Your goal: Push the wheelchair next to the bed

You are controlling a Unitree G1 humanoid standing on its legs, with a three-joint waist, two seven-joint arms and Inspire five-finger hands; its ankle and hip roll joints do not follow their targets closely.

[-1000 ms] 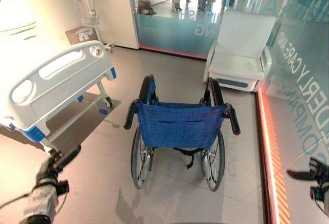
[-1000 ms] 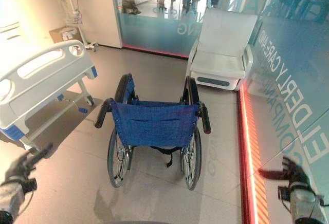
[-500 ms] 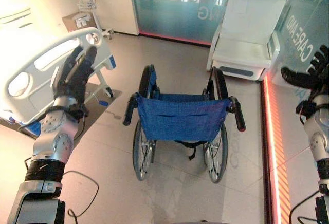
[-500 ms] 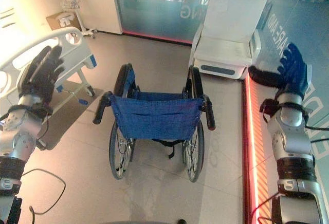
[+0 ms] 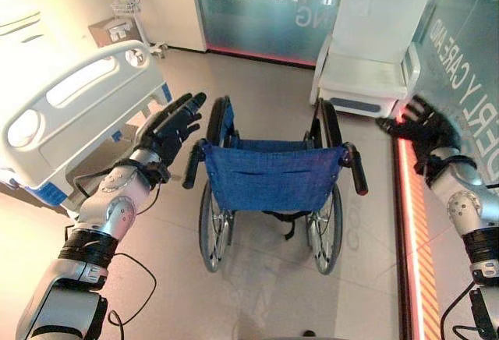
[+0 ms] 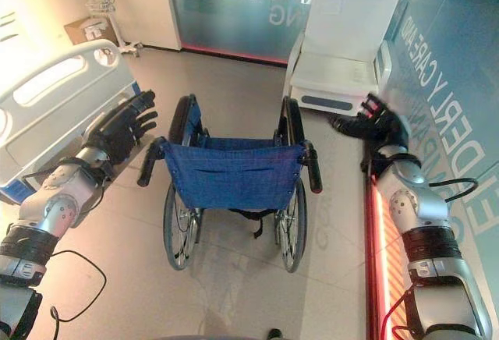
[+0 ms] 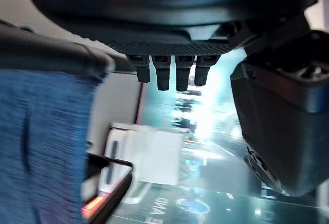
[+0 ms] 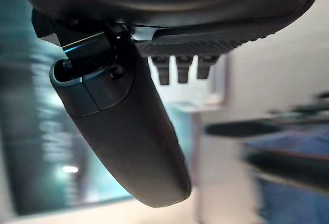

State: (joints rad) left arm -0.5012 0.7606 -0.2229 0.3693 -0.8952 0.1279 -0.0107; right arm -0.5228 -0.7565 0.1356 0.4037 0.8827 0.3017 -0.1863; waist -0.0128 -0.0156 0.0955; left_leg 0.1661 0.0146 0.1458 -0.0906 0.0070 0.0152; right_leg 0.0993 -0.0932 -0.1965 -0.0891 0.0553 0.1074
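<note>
Left eye view: a blue fabric-backed wheelchair with black push handles (image 5: 273,180) is seen standing on the floor, near but apart from a white hospital bed with a moulded footboard (image 5: 74,118) on its left. The left hand (image 5: 170,131) is held just beside the left push handle with fingers straight and spread, nothing grasped. The right hand (image 5: 422,125) is raised apart from the right handle, fingers loosely extended and empty.

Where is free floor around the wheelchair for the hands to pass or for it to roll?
Bare floor lies between the wheelchair and the bed, where the open left hand hangs beside the push handle. More bare floor runs ahead toward the glass wall. It is tighter on the right: the white armchair and red floor strip border the right hand.
</note>
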